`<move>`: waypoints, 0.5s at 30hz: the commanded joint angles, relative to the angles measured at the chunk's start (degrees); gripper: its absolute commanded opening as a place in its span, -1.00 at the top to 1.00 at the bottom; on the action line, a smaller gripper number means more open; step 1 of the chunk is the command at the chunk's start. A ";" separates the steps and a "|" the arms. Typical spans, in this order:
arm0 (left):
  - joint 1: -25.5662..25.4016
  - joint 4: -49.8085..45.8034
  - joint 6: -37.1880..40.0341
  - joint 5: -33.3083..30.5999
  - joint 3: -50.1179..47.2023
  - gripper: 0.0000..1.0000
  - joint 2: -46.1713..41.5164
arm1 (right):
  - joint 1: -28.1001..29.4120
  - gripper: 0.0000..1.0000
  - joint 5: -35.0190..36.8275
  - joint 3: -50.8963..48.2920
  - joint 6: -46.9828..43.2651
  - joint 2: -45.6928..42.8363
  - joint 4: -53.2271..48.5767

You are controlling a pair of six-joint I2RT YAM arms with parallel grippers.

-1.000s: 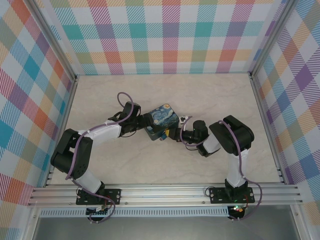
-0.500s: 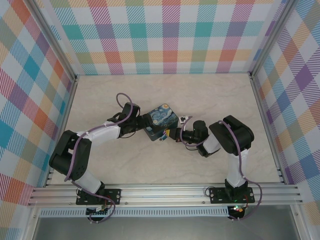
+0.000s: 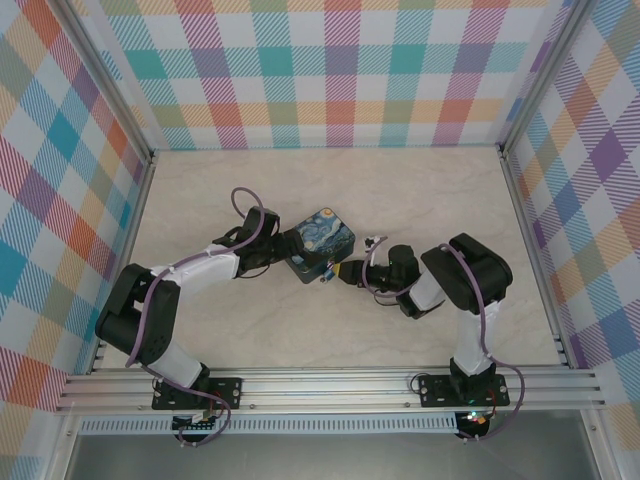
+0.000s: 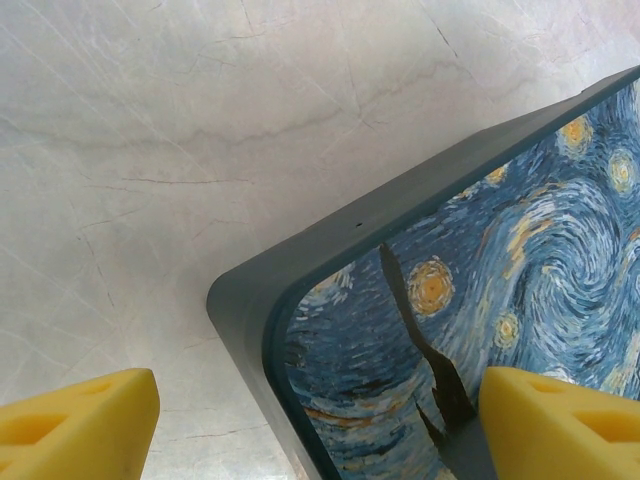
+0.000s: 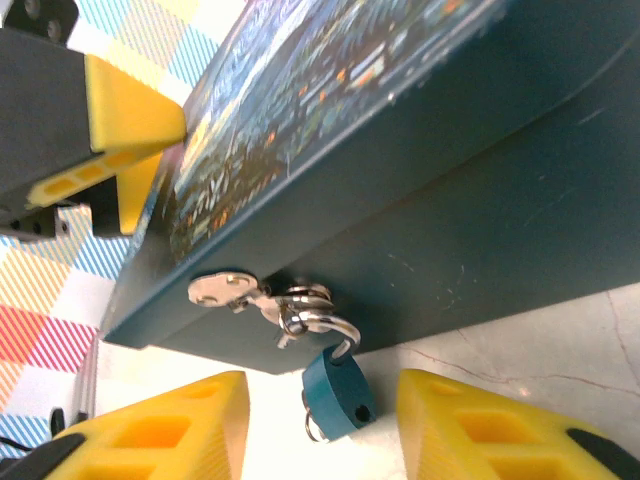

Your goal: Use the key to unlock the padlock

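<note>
Marble tabletop (image 3: 420, 200): my left gripper (image 4: 320, 420) is spread wide astride the tin (image 4: 520, 250) corner, probably bracing it. Right gripper (image 5: 325, 425) is about half open, flanking the padlock (image 5: 335, 392) hanging off the hasp (image 5: 255, 293). The key (image 5: 313, 432) is possibly the sliver beneath, too blurry to confirm.

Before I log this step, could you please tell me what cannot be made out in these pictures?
Key: right wrist view, the metal bit under the padlock, between the right fingers, is too small and blurred to identify.
Lock state: same view, the shackle's ends are blurred, so locked or open is unclear.
Tin: left wrist view, it runs off the right and bottom edges.
</note>
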 commanded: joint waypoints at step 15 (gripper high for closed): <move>-0.87 -5.12 -0.03 -0.40 -2.01 -0.65 -0.04 | 2.81 -0.31 1.74 4.11 0.45 1.79 -3.87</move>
